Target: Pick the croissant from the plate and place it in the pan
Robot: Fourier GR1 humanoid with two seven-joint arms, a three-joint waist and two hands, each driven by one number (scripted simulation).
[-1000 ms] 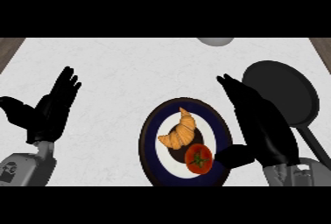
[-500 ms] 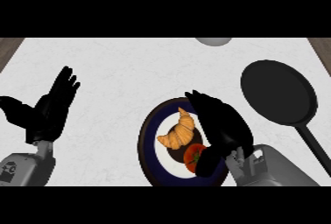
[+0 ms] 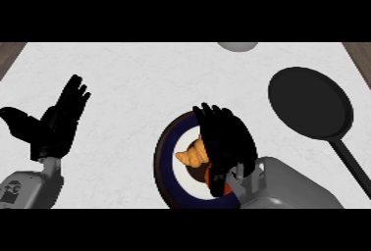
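A golden croissant lies on a round plate with a dark blue rim, low in the middle of the head view. My right hand hovers over the plate with its fingers straight, covering most of the croissant and all but a sliver of a red item beside it. Only the croissant's left end shows. The black pan lies to the right, its handle running toward the lower right. At the left my left hand rests open, fingers up.
A grey rounded object sits at the counter's far edge. Brown strips border the white counter at the top left and top right corners.
My right hand has swung left from beside the pan to over the plate, now covering most of the croissant. The left hand has stayed still.
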